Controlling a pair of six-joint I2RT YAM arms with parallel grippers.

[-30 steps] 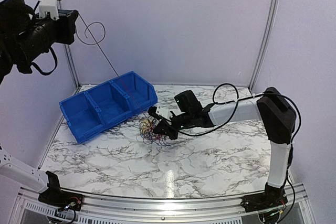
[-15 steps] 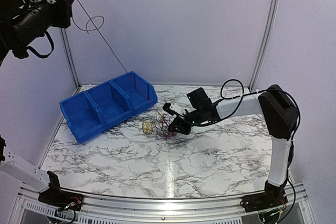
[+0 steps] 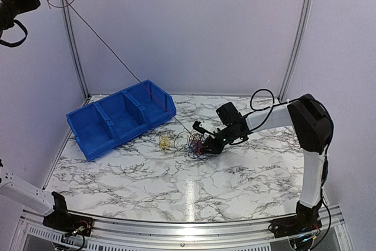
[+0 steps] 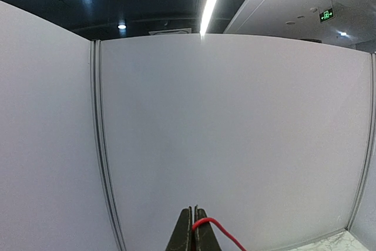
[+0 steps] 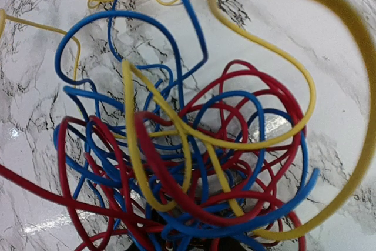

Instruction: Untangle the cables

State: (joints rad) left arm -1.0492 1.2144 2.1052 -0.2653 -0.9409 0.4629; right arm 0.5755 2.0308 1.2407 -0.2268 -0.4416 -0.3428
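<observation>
From where I stand, the marble table (image 3: 247, 183) has plenty of bare surface in front of and to the right of the work, running out to the metal rail (image 3: 176, 226) along the near edge and to the pale walls (image 3: 194, 33) at the back and sides. The only bulky thing on it is the blue bin (image 3: 126, 133), set at an angle at the back left, near the left wall. The cables (image 3: 192, 144) lie in a loose tangle of red, blue and yellow near the middle of the table, just right of the bin's near corner, with a small yellow clump (image 3: 165, 141) beside them on the left. The left gripper (image 4: 192, 216) is up high over the near left, well away from the back wall, its fingers pressed together on a red cable (image 4: 205, 220) that runs in a long taut line down past the bin's back corner to the tangle. The right arm stands tall at the right side, folds at its elbow (image 3: 308, 124) and reaches left and down, so the right gripper (image 3: 204, 139) sits low at the tangle's right edge. Its own camera is filled with wire loops, and its fingers are slightly apart and closing.
</observation>
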